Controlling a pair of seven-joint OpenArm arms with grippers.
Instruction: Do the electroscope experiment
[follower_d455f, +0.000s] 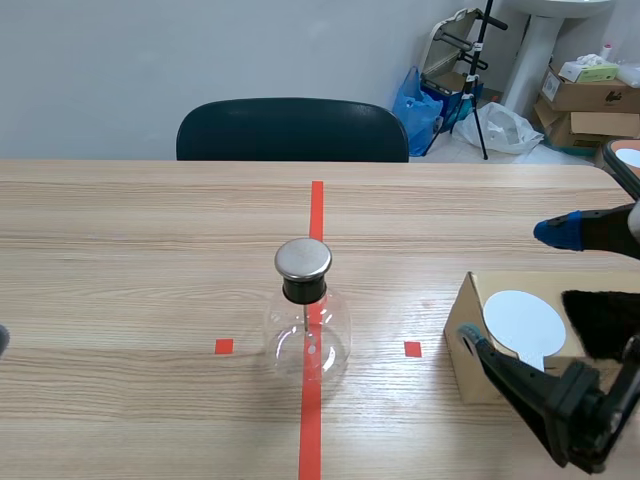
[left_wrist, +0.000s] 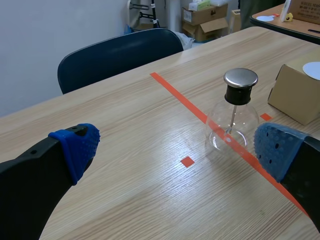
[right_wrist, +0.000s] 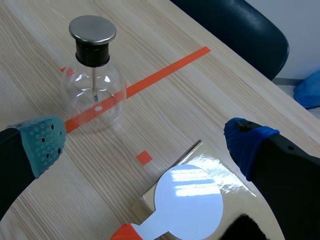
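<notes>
Right wrist view: the white disc paddle (right_wrist: 187, 200) lies on the cardboard box (right_wrist: 231, 169) just under the right gripper (right_wrist: 145, 142), spread wide and empty, with the electroscope (right_wrist: 93, 75) beyond.

On the left arm we see thick black fingers (left_wrist: 25, 190) tipped with blue dotted pads (left_wrist: 77, 147); the right arm's black fingers (right_wrist: 290, 175) carry one grey-green dotted pad (right_wrist: 42, 142) and one blue pad (right_wrist: 245, 140).
</notes>
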